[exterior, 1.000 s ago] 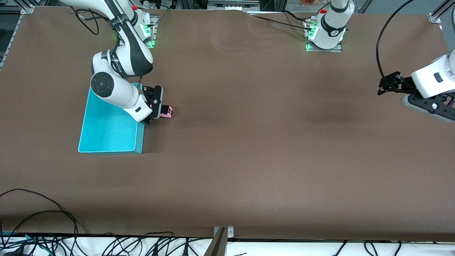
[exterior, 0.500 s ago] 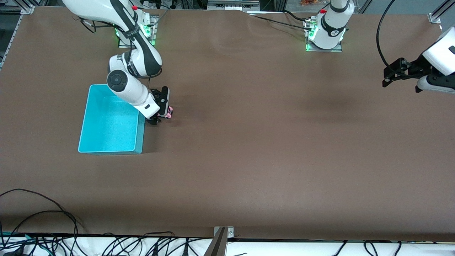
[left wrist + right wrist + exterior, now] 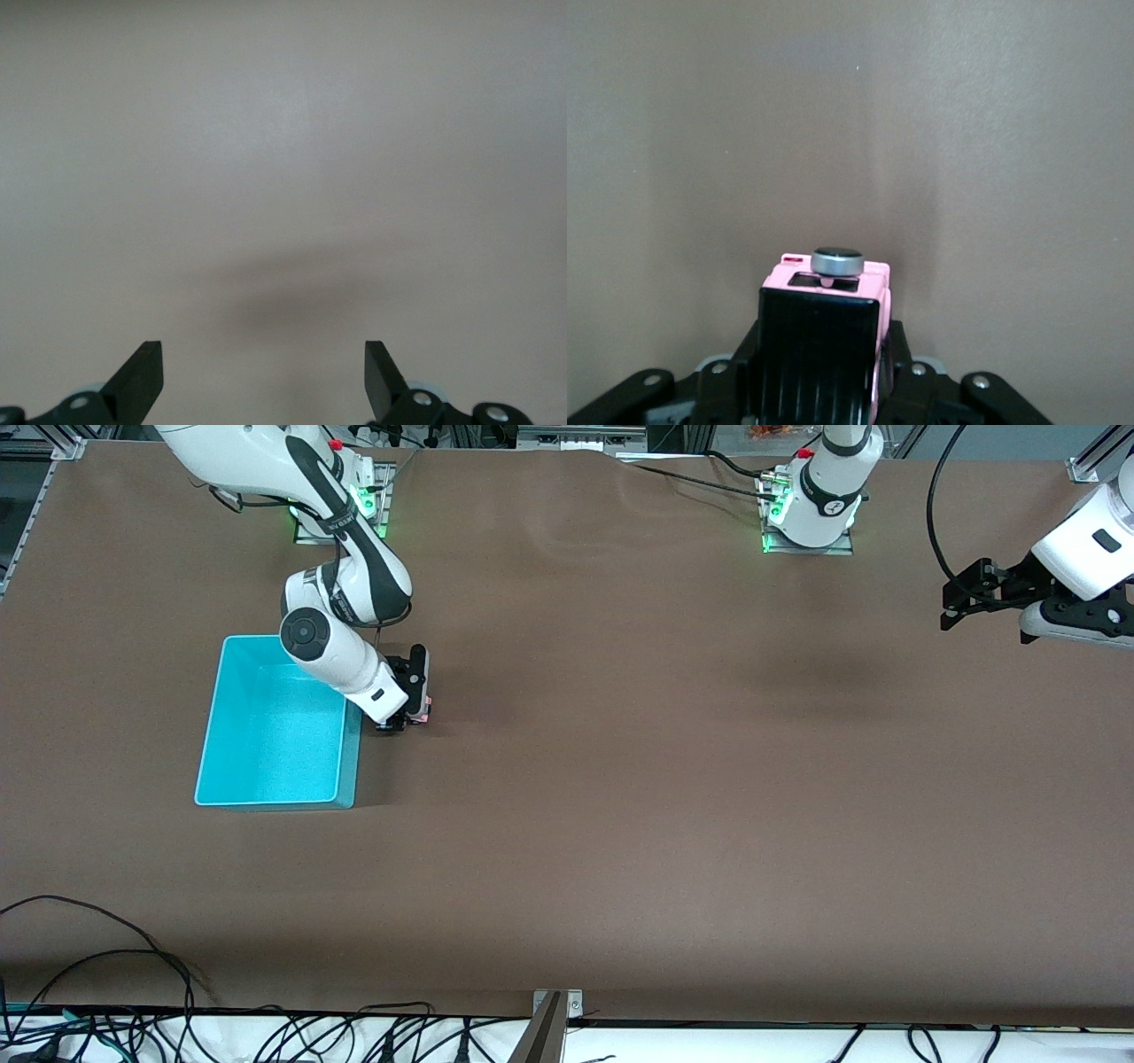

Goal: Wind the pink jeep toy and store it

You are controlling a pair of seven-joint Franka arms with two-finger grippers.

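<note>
Pink jeep toy [image 3: 426,710] sits clamped in our right gripper [image 3: 406,717], down at the brown table [image 3: 620,779] just beside the turquoise bin [image 3: 270,802], on the side of the bin that faces the left arm's end of the table. In the front view we see only a sliver of pink past the black fingers, and we cannot tell from it whether the wheels touch the table or hang just above it.

In the right wrist view the jeep [image 3: 824,332] shows more fully: a light pink boxy body with a black roof panel and a round silver-rimmed spare wheel [image 3: 837,260] at its end away from the camera. Our right gripper's fingers [image 3: 908,363] press against both flanks of the body, so the grasp is firm on the toy. Bare brown table fills the rest of that view.

The bin itself lies at the right arm's end of the table, and its floor shows as plain turquoise. The jeep is outside the bin, not in it.

Our left gripper [image 3: 961,598] waits up in the air over the table's edge at the left arm's end, well apart from the jeep and the bin. In the left wrist view its two black fingertips [image 3: 142,376] stand spread wide with only table between them, so that gripper is released and holds nothing.
</note>
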